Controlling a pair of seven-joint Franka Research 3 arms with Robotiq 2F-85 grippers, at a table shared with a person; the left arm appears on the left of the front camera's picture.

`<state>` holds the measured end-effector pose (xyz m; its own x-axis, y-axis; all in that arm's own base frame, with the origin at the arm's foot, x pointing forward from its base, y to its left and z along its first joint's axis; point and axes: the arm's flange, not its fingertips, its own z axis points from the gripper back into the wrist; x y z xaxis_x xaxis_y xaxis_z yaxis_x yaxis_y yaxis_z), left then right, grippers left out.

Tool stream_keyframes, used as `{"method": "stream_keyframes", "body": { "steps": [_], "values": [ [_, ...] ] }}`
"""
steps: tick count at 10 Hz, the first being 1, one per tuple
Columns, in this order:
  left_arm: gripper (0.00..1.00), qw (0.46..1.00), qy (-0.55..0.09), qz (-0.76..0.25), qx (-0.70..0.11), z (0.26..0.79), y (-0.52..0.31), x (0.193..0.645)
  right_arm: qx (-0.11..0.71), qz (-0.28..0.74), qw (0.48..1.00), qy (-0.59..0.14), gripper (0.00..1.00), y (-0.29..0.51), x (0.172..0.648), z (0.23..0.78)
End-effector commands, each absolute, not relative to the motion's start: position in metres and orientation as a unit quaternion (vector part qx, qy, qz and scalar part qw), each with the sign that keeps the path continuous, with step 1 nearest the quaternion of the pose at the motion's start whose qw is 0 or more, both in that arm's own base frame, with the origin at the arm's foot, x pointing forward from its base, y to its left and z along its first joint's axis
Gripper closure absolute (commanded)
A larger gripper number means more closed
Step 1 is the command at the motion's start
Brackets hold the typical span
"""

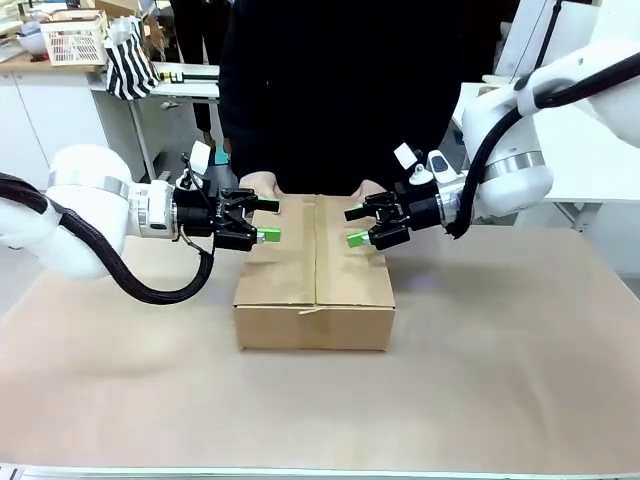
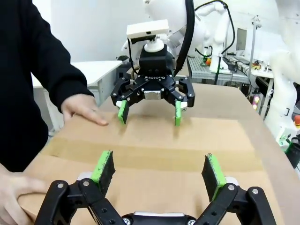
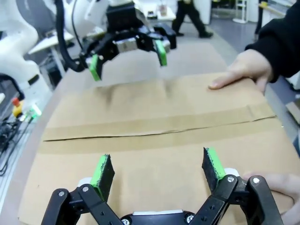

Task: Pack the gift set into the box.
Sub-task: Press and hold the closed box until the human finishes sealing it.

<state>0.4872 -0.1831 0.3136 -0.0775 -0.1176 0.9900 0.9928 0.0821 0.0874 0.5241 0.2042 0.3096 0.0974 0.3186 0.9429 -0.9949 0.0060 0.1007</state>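
Observation:
The box [image 1: 315,290] is a brown cardboard carton standing at mid-table, its top flaps down and a strip of brown tape along the middle seam. My left gripper [image 1: 268,221] hovers open just over the left half of the lid. My right gripper [image 1: 354,226] hovers open over the right half. The two face each other across the seam. The left wrist view looks past the left gripper [image 2: 158,166] over the box [image 2: 220,136] to the right gripper [image 2: 150,112]. The right wrist view mirrors this with the right gripper [image 3: 157,168], box [image 3: 140,108] and left gripper [image 3: 129,62]. The gift set is hidden.
A person in black stands at the far side with both hands [image 1: 258,183] [image 1: 370,187] resting on the box's far edge. The table [image 1: 500,350] is covered in brown paper. A white lattice basket [image 1: 75,40] and a striped bag [image 1: 130,60] sit far back left.

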Motion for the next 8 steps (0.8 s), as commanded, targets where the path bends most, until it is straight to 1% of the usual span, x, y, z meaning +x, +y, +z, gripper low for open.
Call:
{"method": "stream_keyframes", "body": {
  "steps": [1, 3, 5, 6, 7, 8],
  "values": [
    [0.00, 0.525, -0.502, -0.545, -0.418, 0.300, -0.182, 0.501, 0.465, 0.547, 0.579, -0.387, 0.00, 0.204, 0.521, 0.300],
    [0.00, 0.535, -0.500, -0.535, -0.421, 0.287, -0.179, 0.508, 0.497, 0.534, 0.570, -0.378, 0.00, 0.200, 0.504, 0.304],
    [0.00, 0.547, -0.487, -0.533, -0.424, 0.275, -0.177, 0.510, 0.489, 0.543, 0.571, -0.374, 0.00, 0.206, 0.480, 0.307],
    [0.00, 0.547, -0.482, -0.535, -0.426, 0.271, -0.179, 0.507, 0.453, 0.547, 0.587, -0.388, 0.00, 0.210, 0.476, 0.305],
    [0.00, 0.546, -0.476, -0.537, -0.432, 0.268, -0.180, 0.504, 0.396, 0.556, 0.601, -0.415, 0.00, 0.214, 0.476, 0.302],
    [0.00, 0.547, -0.474, -0.539, -0.432, 0.268, -0.180, 0.502, 0.376, 0.562, 0.600, -0.427, 0.00, 0.216, 0.476, 0.298]
  ]
}}
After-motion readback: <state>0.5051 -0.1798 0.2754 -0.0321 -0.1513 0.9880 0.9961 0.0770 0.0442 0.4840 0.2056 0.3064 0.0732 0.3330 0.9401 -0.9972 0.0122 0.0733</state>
